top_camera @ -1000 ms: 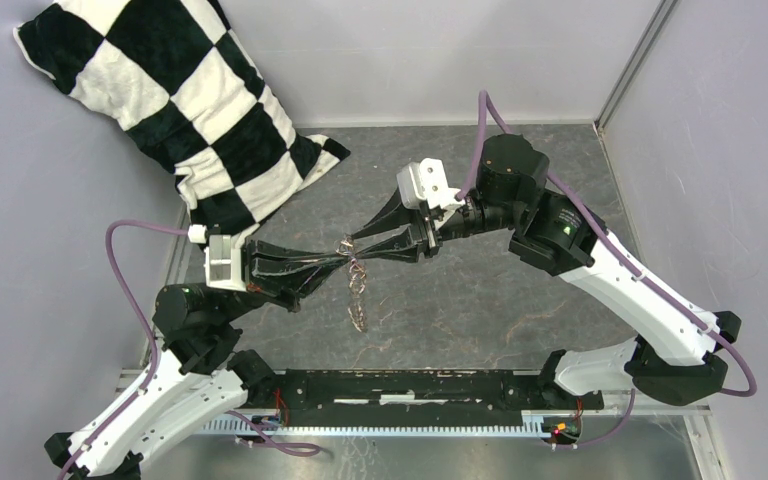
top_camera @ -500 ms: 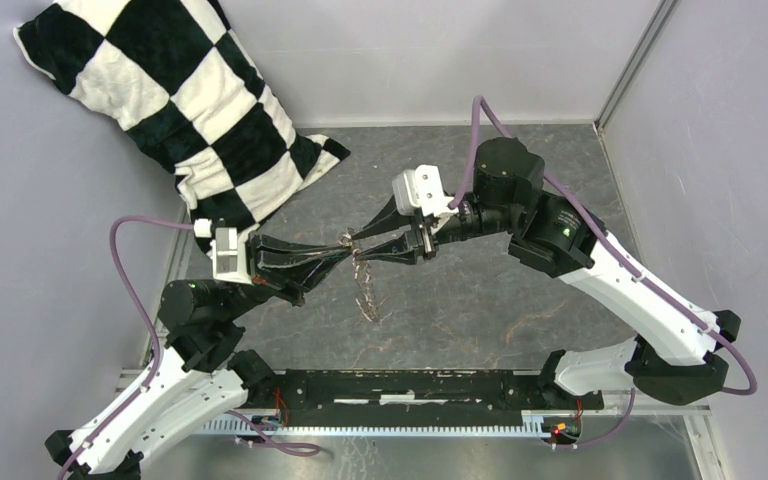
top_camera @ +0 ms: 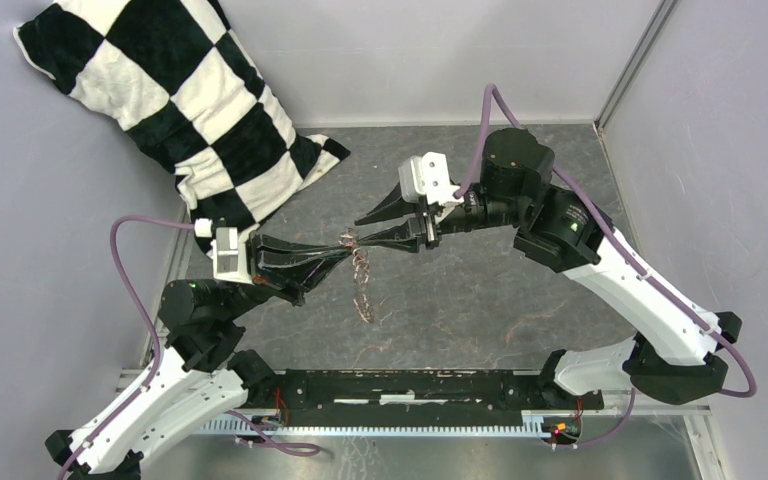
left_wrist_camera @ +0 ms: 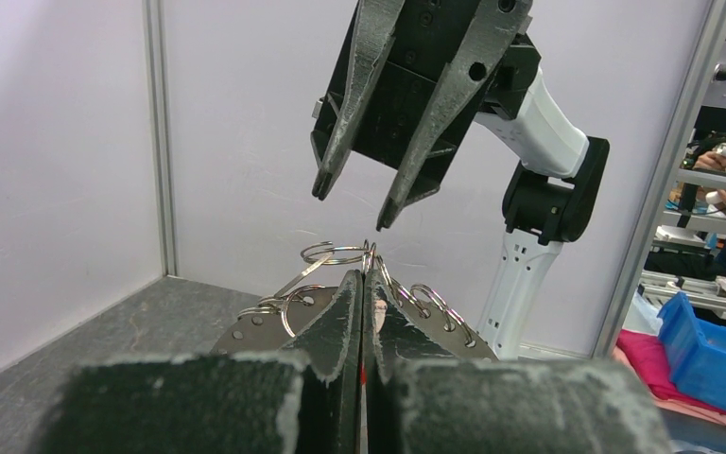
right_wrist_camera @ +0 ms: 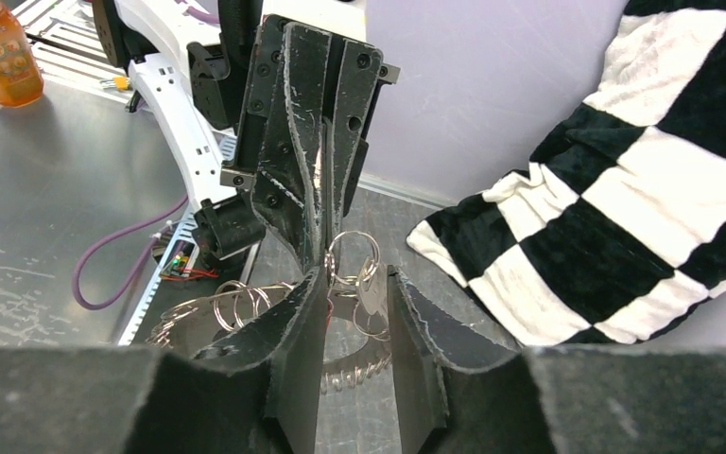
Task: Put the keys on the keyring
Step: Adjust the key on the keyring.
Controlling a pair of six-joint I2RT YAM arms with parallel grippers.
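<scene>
Here we pinch the keyring (top_camera: 362,285) tight in our closed left gripper (top_camera: 345,247), raised over the table (top_camera: 480,300) so its loops hang free, while our right gripper (top_camera: 361,231), half-open and empty, faces the small key (right_wrist_camera: 371,295) apparently dangling among them.

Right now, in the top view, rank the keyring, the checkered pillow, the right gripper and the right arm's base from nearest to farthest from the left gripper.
1. keyring, pinched in the left gripper itself, hanging below.
2. right gripper, directly opposite, jaws apart.
3. checkered pillow, back left corner.
4. right arm's base, near right.
</scene>
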